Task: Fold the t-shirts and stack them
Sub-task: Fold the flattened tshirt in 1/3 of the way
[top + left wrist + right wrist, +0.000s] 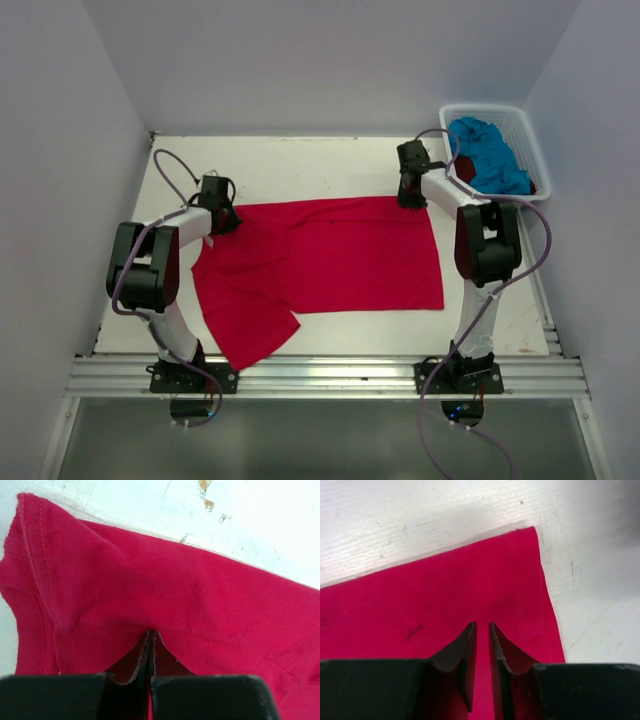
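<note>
Metal rail (330,375) runs along the near edge of the white surface (300,165), with the two arms rising from it. Spread across the middle of the surface lies the red-pink t-shirt (340,255), its body mostly flat and one loose part trailing toward the rail on the left side.

At the shirt's far left corner the left end effector (222,212) is closed tight on the cloth. In the left wrist view its tips (151,632) meet with no gap, and the red-pink t-shirt (200,590) puckers into a small ridge where they pinch it, close to a stitched seam.

At the far right corner the right end effector (410,195) stands over the hem. In the right wrist view its tips (482,625) are narrowly apart — a thin strip of red-pink t-shirt (420,595) shows between them, lying flat and not bunched — just inside the stitched corner of the fabric.

Off to the far right sits the white basket (495,108), beside the right arm. It holds the crumpled turquoise t-shirt (490,155), and a little of the dark red t-shirt (464,166) peeks out beneath it.
</note>
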